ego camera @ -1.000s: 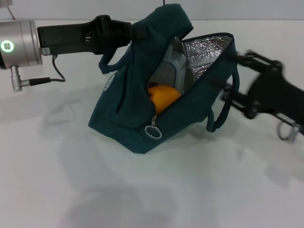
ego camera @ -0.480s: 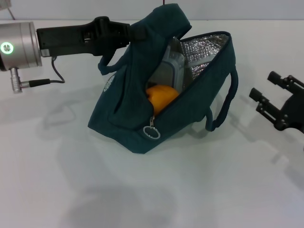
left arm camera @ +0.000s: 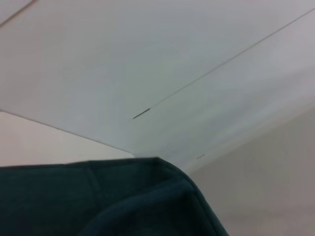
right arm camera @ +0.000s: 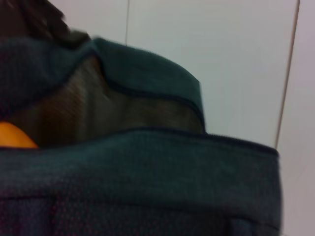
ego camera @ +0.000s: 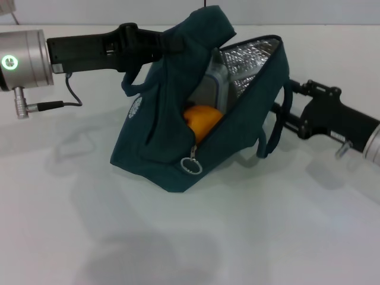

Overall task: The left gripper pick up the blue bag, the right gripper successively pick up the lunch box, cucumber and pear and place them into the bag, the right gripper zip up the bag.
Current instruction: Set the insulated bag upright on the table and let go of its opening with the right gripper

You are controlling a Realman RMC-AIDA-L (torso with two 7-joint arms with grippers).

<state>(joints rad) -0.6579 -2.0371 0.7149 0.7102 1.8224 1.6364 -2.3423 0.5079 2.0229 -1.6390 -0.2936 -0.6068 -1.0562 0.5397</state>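
The blue bag (ego camera: 160, 136) stands tilted on the white table, its mouth open and its foil lining showing. My left gripper (ego camera: 169, 40) is shut on the fabric at the bag's top left, with a black fingertip showing on the near side. Inside the bag the lunch box (ego camera: 212, 89) stands on edge, and the orange pear (ego camera: 202, 120) lies below it. The cucumber is hidden. The zipper's ring pull (ego camera: 191, 165) hangs at the front corner. My right gripper (ego camera: 286, 100) is open against the bag's right wall, by the loop handle (ego camera: 274, 135). The right wrist view shows the bag (right arm camera: 147, 177) and a bit of the pear (right arm camera: 14, 138).
The white table (ego camera: 190, 237) stretches in front of the bag. A cable (ego camera: 65, 95) hangs from the left arm's wrist. The left wrist view shows only the bag's fabric (left arm camera: 108, 201) and a pale wall.
My right gripper drew back to the right, away from the bag, then returned to its right wall and handle. The bag's right side now stands slightly steeper. The left gripper has held still.
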